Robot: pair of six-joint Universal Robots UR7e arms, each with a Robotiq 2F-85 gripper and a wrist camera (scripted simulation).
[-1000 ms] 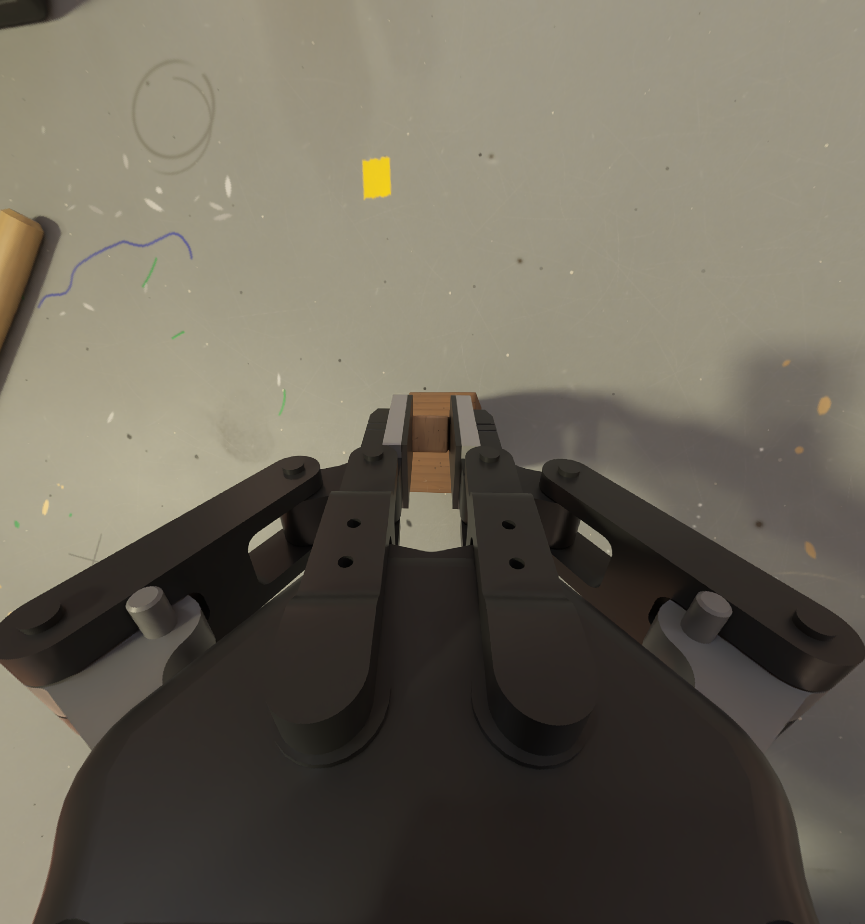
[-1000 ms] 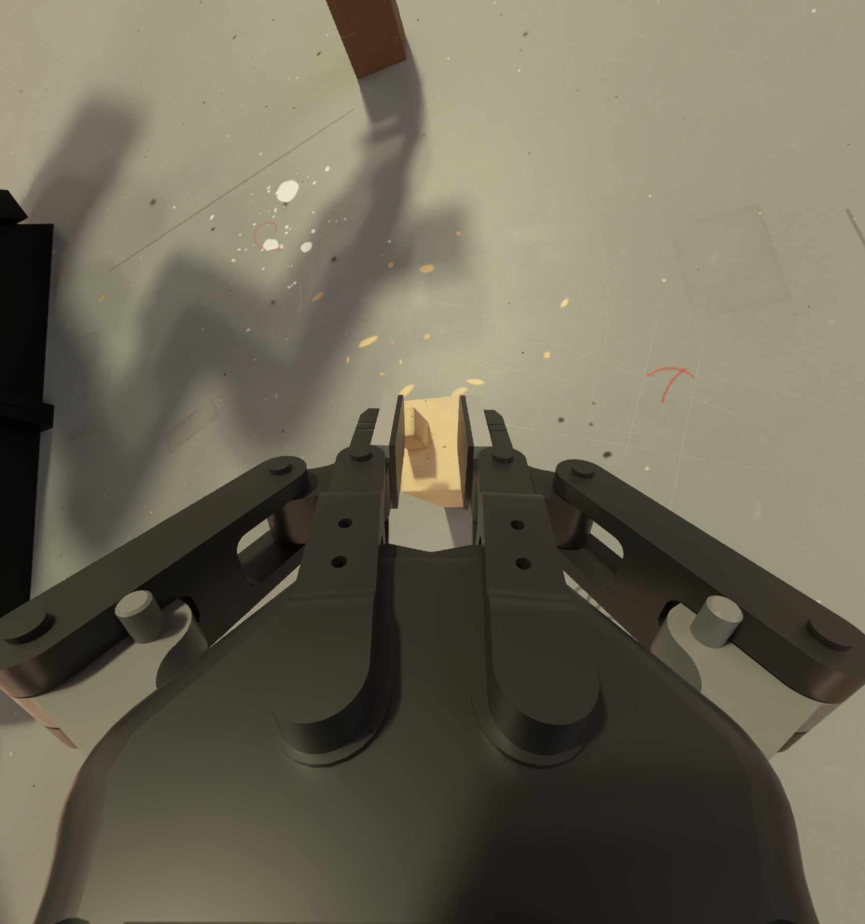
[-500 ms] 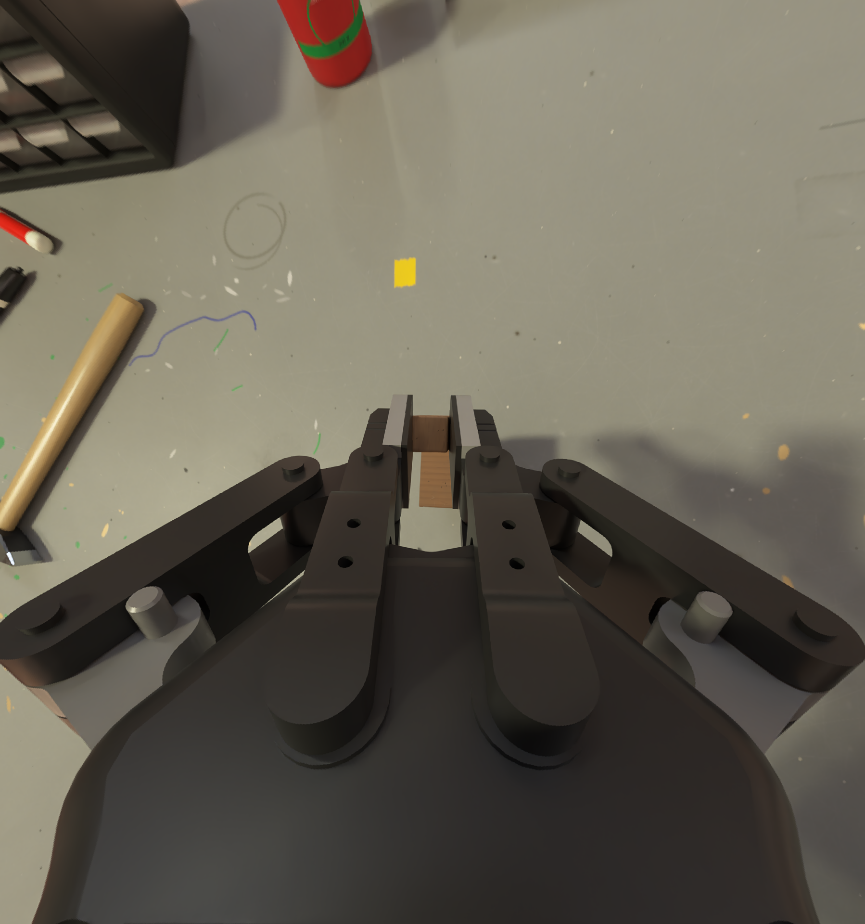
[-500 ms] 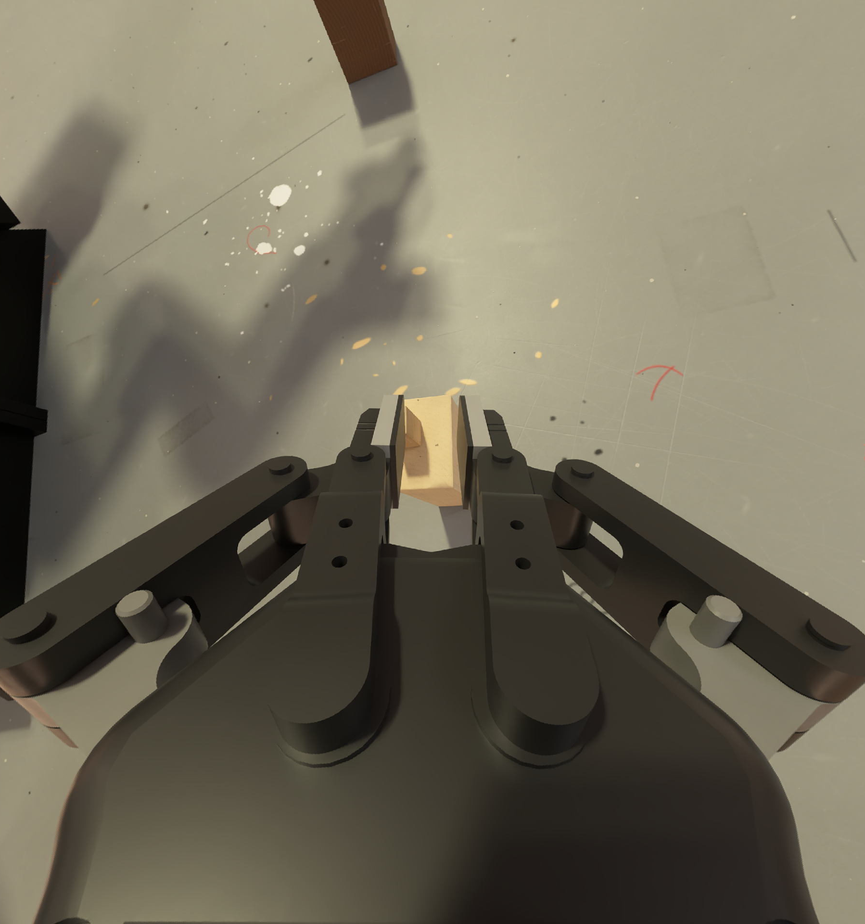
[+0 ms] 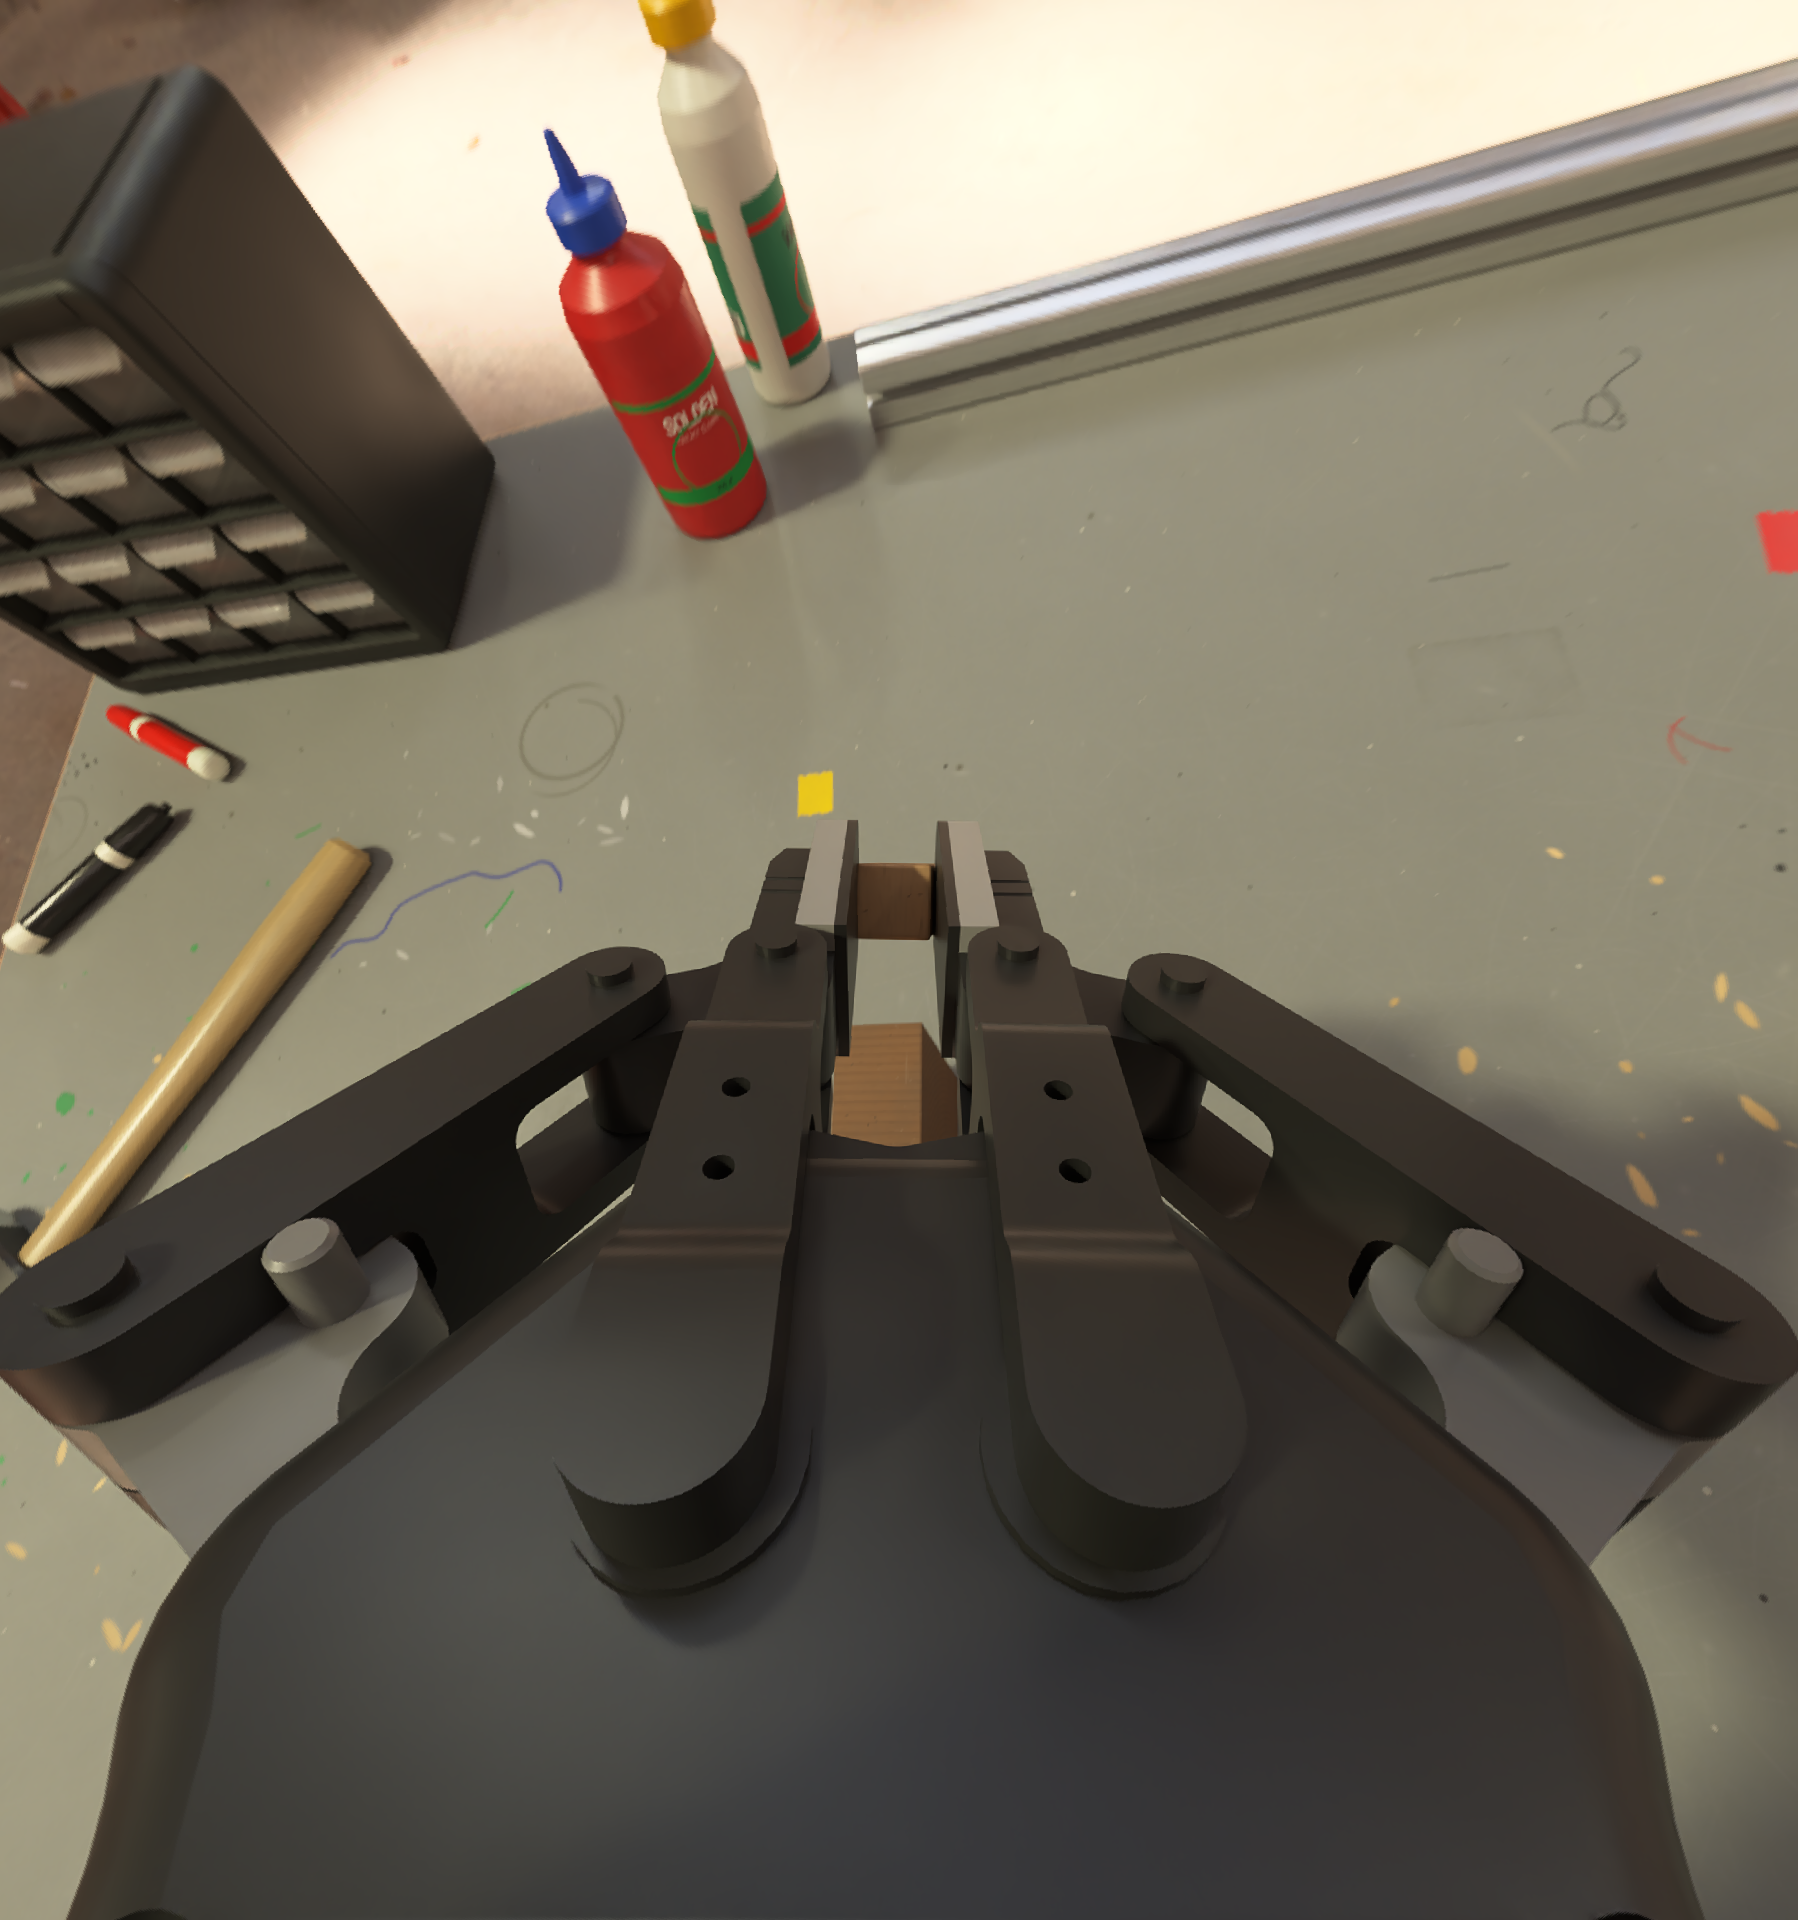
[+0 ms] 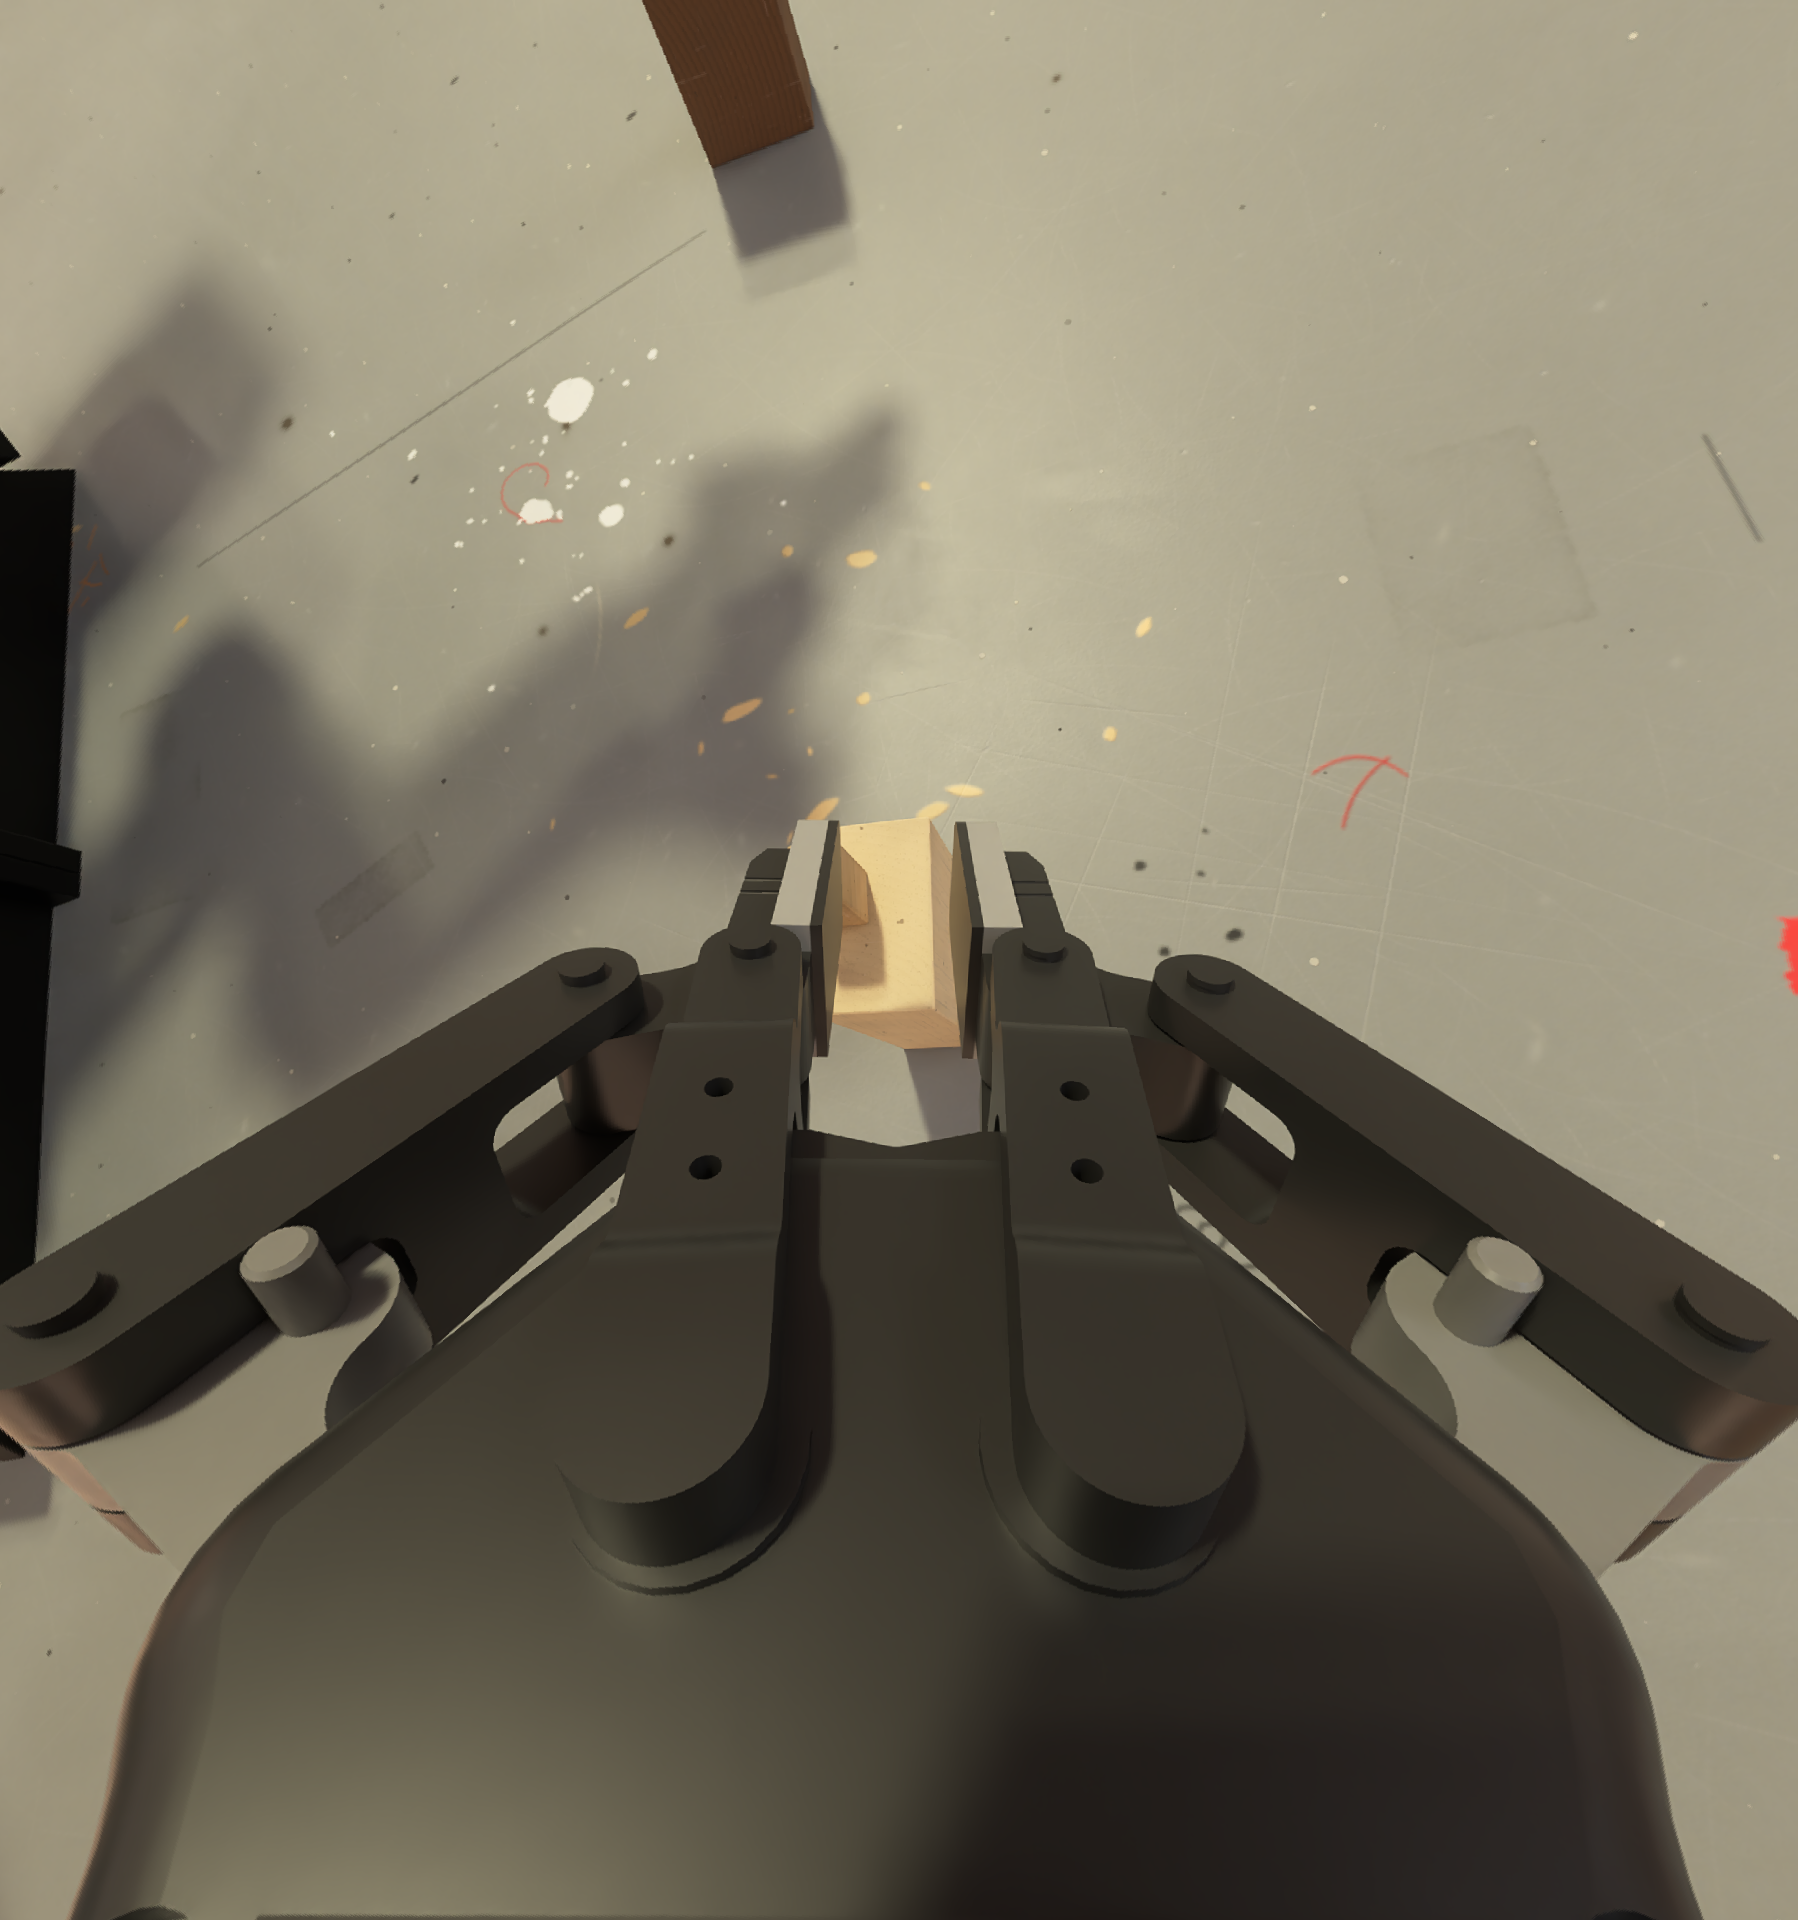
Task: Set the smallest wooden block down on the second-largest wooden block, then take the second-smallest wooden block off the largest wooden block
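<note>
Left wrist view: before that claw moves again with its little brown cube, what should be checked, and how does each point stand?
1. Left gripper shut on the small brown block: ok.
2. Block lifted clear of the larger brown block below: ok.
3. Hammer and red bottle off to the side: ok.
4. Right gripper shut on the pale block: ok.
5. Which block is which size: cannot tell.

I see matt grey tabletop (image 5: pixel 1238 644), scuffed & paint-flecked. Small block (image 5: pixel 893 900): smooth brown wood; pale block (image 6: pixel 895 935): light wood, fine grain. Hammer handle (image 5: pixel 199 1039) looks varnished wood. Red bottle (image 5: pixel 656 364): glossy plastic. Rail (image 5: pixel 1342 260): brushed metal.
</note>
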